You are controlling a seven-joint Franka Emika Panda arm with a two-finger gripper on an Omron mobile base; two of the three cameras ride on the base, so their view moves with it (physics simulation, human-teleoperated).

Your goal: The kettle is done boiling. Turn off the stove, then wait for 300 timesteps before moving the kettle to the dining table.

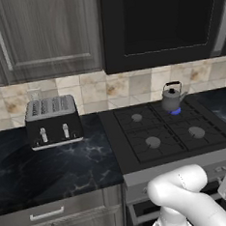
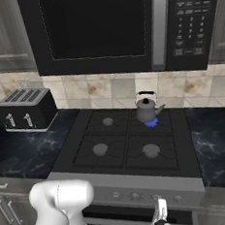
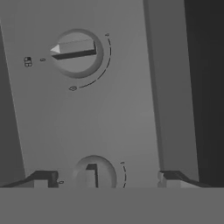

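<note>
The grey kettle [image 1: 172,99] [image 2: 146,109] stands on the back right burner of the black stove [image 1: 155,135] [image 2: 122,142], with a blue flame under it. My gripper [image 3: 107,179] [image 2: 161,216] is low in front of the stove's silver knob strip [image 2: 142,195], near the knobs right of centre. In the hand view its fingertips [image 3: 41,179] stand wide apart on either side of a round knob [image 3: 93,173], open and not touching it. A second knob [image 3: 76,52] sits further up the strip. The dining table is out of view.
A black toaster [image 1: 53,121] [image 2: 26,109] stands on the black marble counter [image 1: 52,168] left of the stove. A black microwave [image 2: 125,25] hangs above the burners. Grey drawers [image 1: 46,215] run below the counter.
</note>
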